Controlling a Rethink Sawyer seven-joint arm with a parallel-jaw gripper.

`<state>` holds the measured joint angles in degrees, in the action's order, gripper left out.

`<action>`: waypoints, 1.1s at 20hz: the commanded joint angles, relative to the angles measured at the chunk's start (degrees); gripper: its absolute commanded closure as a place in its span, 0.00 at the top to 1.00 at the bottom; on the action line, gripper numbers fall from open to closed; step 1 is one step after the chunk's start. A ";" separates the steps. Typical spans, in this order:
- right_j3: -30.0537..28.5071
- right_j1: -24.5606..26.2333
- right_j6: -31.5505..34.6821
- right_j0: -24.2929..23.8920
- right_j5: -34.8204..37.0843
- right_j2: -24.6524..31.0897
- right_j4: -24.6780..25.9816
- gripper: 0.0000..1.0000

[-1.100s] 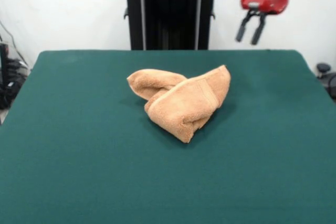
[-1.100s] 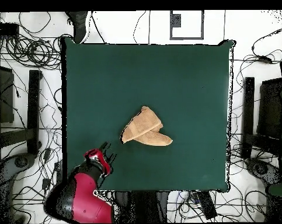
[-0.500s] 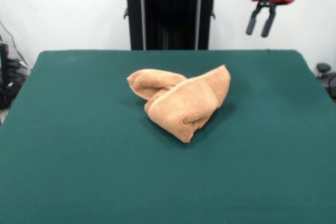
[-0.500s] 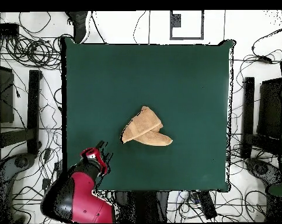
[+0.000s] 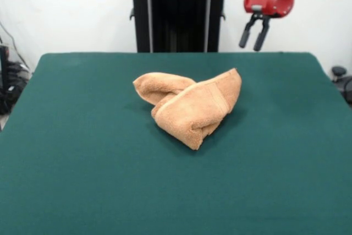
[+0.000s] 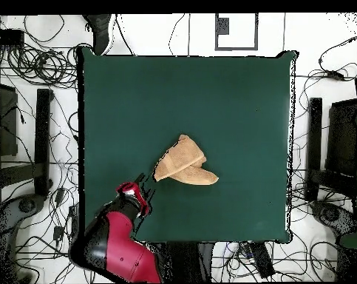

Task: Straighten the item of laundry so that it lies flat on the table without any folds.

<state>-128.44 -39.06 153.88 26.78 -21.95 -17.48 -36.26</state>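
Towel: the light orange-tan towel (image 5: 190,105) lies bunched near the middle of the table, folded over itself into a rough wedge. From the front, one rounded lobe runs off to the left and a thicker flap lies across it, rising to a corner at the upper right and coming down to a blunt point toward the camera.

Woven band: a band shows across the upper flap, close to its hem, running at a slant.

From above: the towel (image 6: 183,163) reads as a rough triangle, a little toward the robot's side of centre.

Table: the dark green table (image 5: 82,180) is far larger than the towel, with cloth surface showing on every side of it.

Gripper: the gripper (image 5: 252,32) hangs from the red wrist, up in the air over the table's far edge, right of the towel in the front view. Its two dark fingers point down with a plain gap between them and nothing held.

Gripper from above: the gripper (image 6: 143,183) sits just off the towel's corner nearest the arm, not touching it.

Arm: the red and black arm (image 6: 118,244) reaches in from the table's edge at the bottom of the overhead view.

Surroundings: cables (image 6: 33,63) lie tangled on the floor round the table.
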 commanded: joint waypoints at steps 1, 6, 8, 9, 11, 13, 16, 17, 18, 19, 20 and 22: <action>-2.13 4.44 14.51 -0.50 -2.94 6.74 0.84 1.00; -1.42 5.57 14.35 0.18 -3.50 6.58 -0.34 1.00; -1.06 6.25 14.38 0.49 -3.95 6.55 -0.85 1.00; -0.77 7.02 14.42 0.23 -4.83 6.55 -0.57 1.00; -0.38 8.16 14.67 -0.54 -6.31 6.75 0.34 1.00; -0.22 8.69 14.92 -1.35 -7.22 7.03 1.37 1.00; -0.08 9.09 14.81 -2.11 -7.91 7.21 2.23 1.00; 0.06 9.38 14.72 -2.30 -8.29 7.25 2.45 1.00; 0.19 9.64 14.64 -2.43 -8.56 7.30 2.55 1.00; 0.51 10.31 14.35 -2.55 -9.12 7.18 2.68 1.00; 0.70 10.70 14.10 -2.66 -9.42 7.11 2.79 1.00; 1.09 11.67 14.04 -3.64 -10.50 7.33 4.14 1.00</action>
<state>-128.41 -32.30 153.88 25.19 -28.28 -16.63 -34.48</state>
